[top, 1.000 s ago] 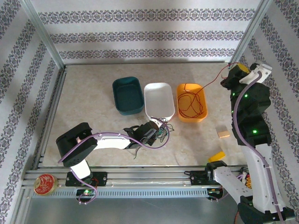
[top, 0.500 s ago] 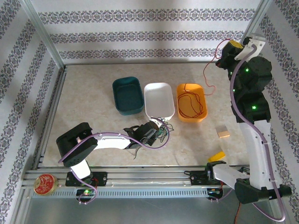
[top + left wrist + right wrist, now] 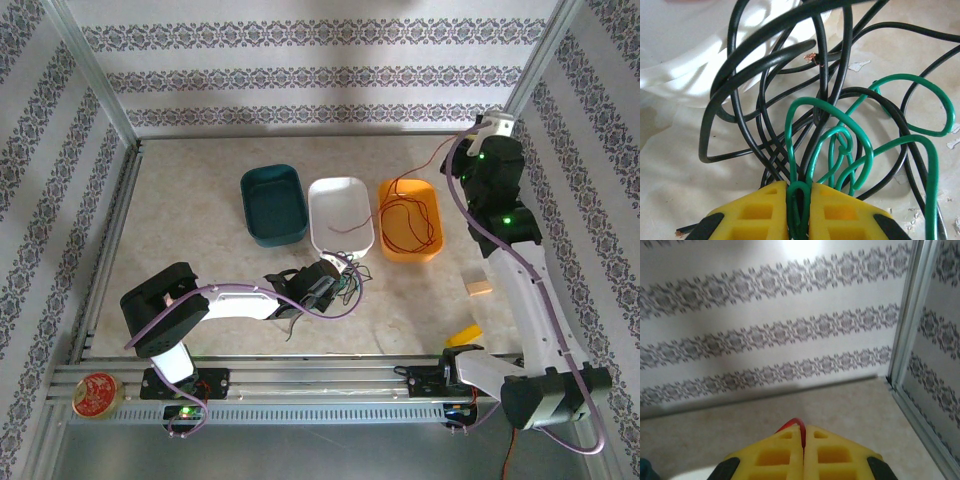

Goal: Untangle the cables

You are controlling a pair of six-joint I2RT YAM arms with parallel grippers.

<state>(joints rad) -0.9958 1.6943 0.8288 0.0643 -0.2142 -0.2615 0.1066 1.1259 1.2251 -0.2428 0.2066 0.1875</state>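
At lower centre of the top view, the left gripper (image 3: 338, 277) sat low on the table (image 3: 200, 220). Its jaws were pressed together on a loop of the green cable (image 3: 840, 145). In the left wrist view that loop stood pinched between the yellow pads (image 3: 760, 210) at the bottom edge of the frame. From there the green cable fanned upward and to the right in several loops. The black cables (image 3: 740, 75) crossed over and through those loops toward the upper left. The knot therefore lay directly ahead of the left jaws, between them and the near rim of the white tray (image 3: 315, 215). We could read no single long axis in it.

Further right, the red cable (image 3: 405, 215) lay mostly coiled in the orange tray (image 3: 410, 257), well apart from the knot. One strand left the tray's upper edge and ran up and to the right to the right gripper (image 3: 478, 138), near the upper right corner. In the right wrist view those jaws were squeezed shut, with a sliver of red caught at their tip.

We judged the red cable free of the others, its axis slanting from upper right down to its tray. The left arm was much the nearer to the knot. We judged that the coming move turned on the right gripper lowering the rest of the red cable into the orange tray.
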